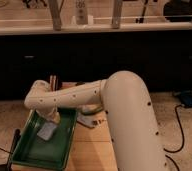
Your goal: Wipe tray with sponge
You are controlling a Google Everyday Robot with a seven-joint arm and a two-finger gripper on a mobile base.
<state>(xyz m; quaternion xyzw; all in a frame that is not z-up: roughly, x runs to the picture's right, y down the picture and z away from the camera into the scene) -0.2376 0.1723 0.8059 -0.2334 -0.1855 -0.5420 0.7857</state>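
Green tray (64, 152) holds the sponge (47, 132); pincer (54, 120) just above it, grip state unclear; wooden table (91, 147) beneath.

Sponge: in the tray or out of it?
In. The sponge lies on the tray floor, inside the rim, with the pincer just above it.

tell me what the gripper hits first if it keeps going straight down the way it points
Probably the sponge: the gripper points down into the green tray just above it, though depth is unclear.
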